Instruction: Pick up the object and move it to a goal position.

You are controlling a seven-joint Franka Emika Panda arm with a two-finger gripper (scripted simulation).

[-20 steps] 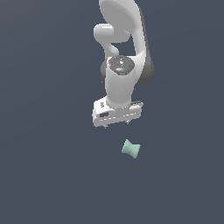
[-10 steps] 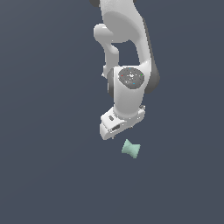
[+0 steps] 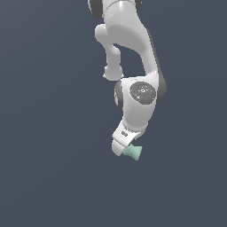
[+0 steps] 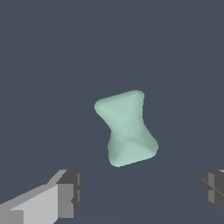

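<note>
My claw (image 4: 138, 192) hangs with its fingers (image 4: 65, 194) wide apart, the mint spool (image 4: 126, 128) lying free, untouched, beyond them.

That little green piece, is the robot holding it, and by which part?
Nothing is held: the green piece lies free, with the open jaws spread wide apart and not touching it.

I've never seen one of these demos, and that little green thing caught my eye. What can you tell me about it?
The green piece is small, pale mint, smooth and matte, shaped like a bow tie: two flared ends pinched at a narrow waist. It lies on the plain dark floor. In the exterior view the white gripper hides part of it. In the wrist view the fingertips stand wide apart to either side, not touching it.
</note>
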